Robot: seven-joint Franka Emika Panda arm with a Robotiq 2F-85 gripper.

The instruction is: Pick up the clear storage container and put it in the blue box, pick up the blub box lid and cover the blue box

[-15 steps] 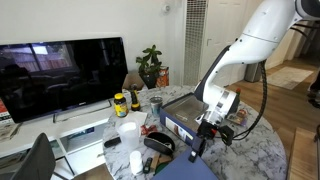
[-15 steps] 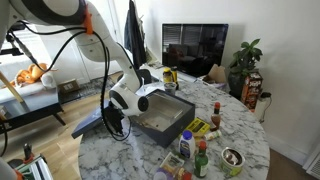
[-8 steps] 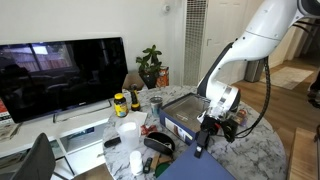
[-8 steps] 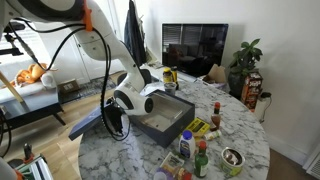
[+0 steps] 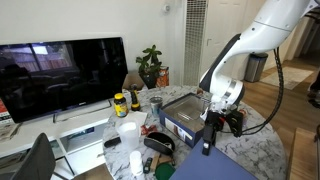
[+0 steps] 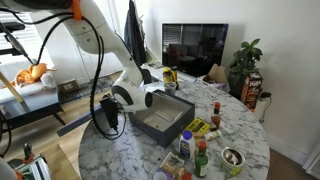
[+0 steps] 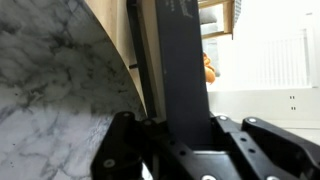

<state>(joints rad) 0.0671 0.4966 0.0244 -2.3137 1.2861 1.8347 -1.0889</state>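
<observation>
My gripper (image 5: 211, 126) is shut on the blue box lid (image 7: 180, 70), a dark flat panel that stands up between the jaws in the wrist view. The lid hangs off the table's edge in both exterior views (image 5: 206, 142) (image 6: 80, 119). The open blue box (image 5: 181, 124) sits on the marble table beside my gripper (image 6: 110, 120); its front wall (image 6: 150, 131) faces the camera. Its inside looks grey, and I cannot make out the clear storage container.
Sauce bottles (image 6: 196, 156) and a bowl (image 6: 232, 157) stand on the marble table past the box. A yellow-lidded jar (image 5: 120, 103), a white cup (image 5: 128, 134) and a black object (image 5: 158, 145) crowd the table's other side. A TV (image 5: 60, 75) and a plant (image 5: 150, 65) stand behind.
My gripper has raised the lid: it has come up and shifted slightly along the table's edge. The box has not moved.
</observation>
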